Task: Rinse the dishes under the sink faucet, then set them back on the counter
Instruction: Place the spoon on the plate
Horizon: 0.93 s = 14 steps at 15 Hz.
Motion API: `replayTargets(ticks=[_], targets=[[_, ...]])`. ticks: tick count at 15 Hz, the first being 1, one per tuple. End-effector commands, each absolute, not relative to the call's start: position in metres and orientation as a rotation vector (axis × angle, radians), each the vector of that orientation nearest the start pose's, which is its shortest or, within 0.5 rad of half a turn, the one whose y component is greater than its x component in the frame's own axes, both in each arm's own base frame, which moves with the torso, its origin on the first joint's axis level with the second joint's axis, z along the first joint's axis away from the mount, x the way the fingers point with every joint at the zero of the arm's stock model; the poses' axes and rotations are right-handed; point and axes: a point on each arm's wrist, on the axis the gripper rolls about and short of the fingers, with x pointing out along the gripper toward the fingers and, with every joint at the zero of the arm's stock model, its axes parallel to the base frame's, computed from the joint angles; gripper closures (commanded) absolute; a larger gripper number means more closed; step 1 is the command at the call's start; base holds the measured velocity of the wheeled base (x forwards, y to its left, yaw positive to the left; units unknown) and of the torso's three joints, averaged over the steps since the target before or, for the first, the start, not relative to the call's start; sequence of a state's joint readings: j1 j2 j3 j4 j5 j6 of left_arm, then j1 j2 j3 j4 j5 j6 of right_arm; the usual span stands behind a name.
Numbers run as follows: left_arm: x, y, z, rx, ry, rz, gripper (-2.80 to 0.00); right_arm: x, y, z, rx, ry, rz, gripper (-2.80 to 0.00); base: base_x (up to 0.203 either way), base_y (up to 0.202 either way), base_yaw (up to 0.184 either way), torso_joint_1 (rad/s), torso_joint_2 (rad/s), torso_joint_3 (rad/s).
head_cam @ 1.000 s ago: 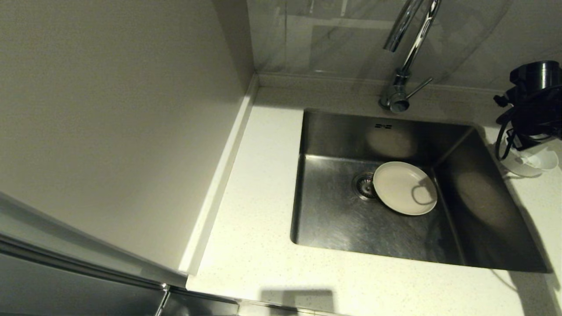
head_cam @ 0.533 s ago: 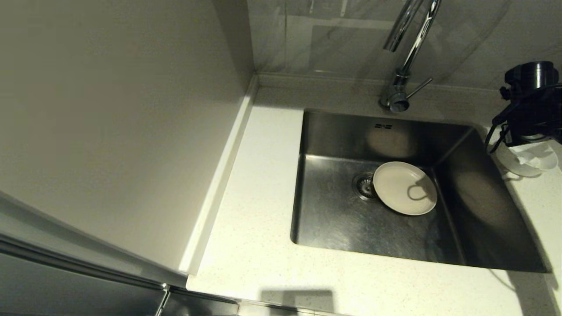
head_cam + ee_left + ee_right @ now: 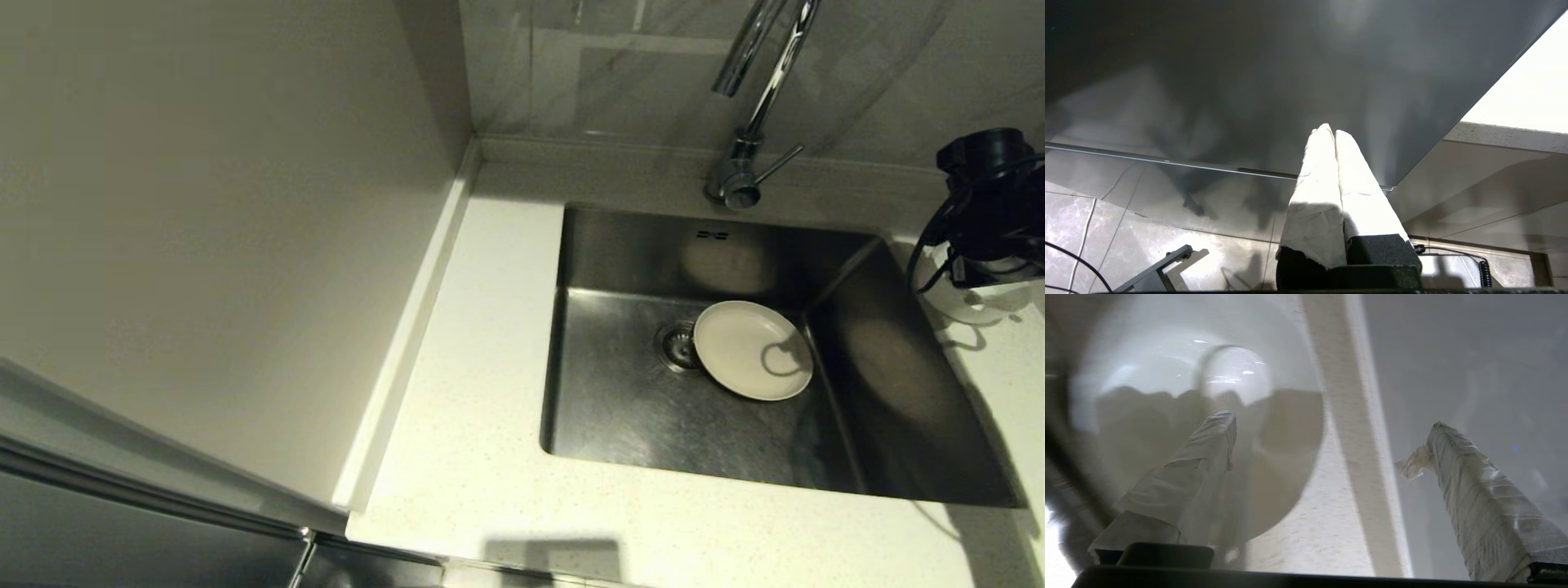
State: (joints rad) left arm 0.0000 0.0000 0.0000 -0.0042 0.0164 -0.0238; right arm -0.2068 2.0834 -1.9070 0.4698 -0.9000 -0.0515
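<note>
Nearest the robot runs the speckled worktop (image 3: 490,457), wrapping the front and left of the sink (image 3: 620,408). Down in the sink, the cream plate (image 3: 752,349) lies flat on the steel floor, its left edge touching the round drain strainer (image 3: 676,345). Right of the sink, on the worktop, here's the action: the right pincer (image 3: 1331,449) hangs over the white bowl (image 3: 1167,396), fingers (image 3: 1474,490) spread wide and released, gripping nothing. One finger sits over the bowl's inside, the other out past its rim, over the worktop's raised back edge. The spoon (image 3: 1233,373) rests inside the bowl, its rounded end showing. From the head view the bowl is mostly hidden under the dark right arm. Behind the sink, the chrome faucet (image 3: 755,106) stands tall, lever pointing right. Away from the sink, the left pincer (image 3: 1333,134) is parked in front of the dark panel, fingers clenched together on nothing.
</note>
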Motion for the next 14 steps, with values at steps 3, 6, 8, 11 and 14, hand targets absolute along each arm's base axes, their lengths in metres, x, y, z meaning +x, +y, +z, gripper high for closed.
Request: replayTargets(ticks=[3, 6, 8, 11, 14], targets=[[-0.023, 0.0004, 0.0759, -0.025, -0.008, 0.017, 0.0, 0.3969, -0.1105, 0.2421, -0.325, 0.716, -1.06, -2.8, 0.0, 0.0, 0.0, 0.0, 0.0, 0.0], [-0.023, 0.0004, 0.0759, -0.025, -0.008, 0.017, 0.0, 0.4002, -0.1106, 0.2409, -0.334, 0.718, -1.054, -2.8, 0.0, 0.0, 0.0, 0.0, 0.0, 0.0], [-0.023, 0.0004, 0.0759, -0.025, -0.008, 0.017, 0.0, 0.4022, -0.1104, 0.2393, -0.333, 0.715, -1.052, -2.8, 0.0, 0.0, 0.0, 0.0, 0.0, 0.0], [-0.023, 0.0004, 0.0759, -0.025, -0.008, 0.017, 0.0, 0.4036, -0.1108, 0.2367, -0.335, 0.721, -1.051, -2.8, 0.0, 0.0, 0.0, 0.0, 0.0, 0.0], [-0.023, 0.0004, 0.0759, -0.025, -0.008, 0.017, 0.0, 0.4057, -0.112, 0.2352, -0.344, 0.722, -1.057, -2.8, 0.0, 0.0, 0.0, 0.0, 0.0, 0.0]])
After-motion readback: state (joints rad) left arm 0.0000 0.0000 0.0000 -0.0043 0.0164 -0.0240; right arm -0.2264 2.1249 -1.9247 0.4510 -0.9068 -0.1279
